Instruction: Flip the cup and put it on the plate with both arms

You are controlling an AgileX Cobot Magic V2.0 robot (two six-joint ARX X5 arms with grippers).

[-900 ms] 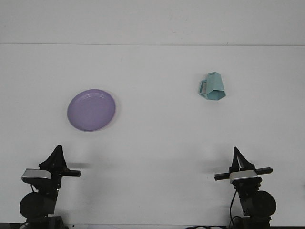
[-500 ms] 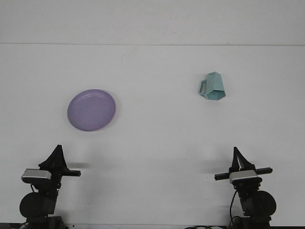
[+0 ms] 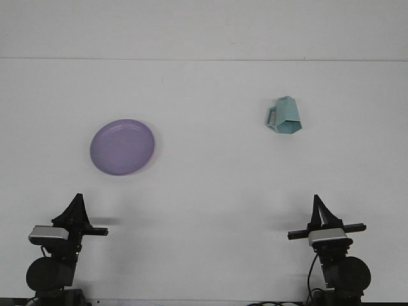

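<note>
While both end effectors are closed, the teal cup (image 3: 285, 116) sits inverted, well apart from the purple plate (image 3: 122, 147).

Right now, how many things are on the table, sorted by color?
Purple: 1, the plate
Teal: 1, the cup
Total: 2

A plain white desk (image 3: 210, 185) fills nearly the whole view. Along its far edge a thin line meets a pale wall (image 3: 204, 29) behind it.
</note>
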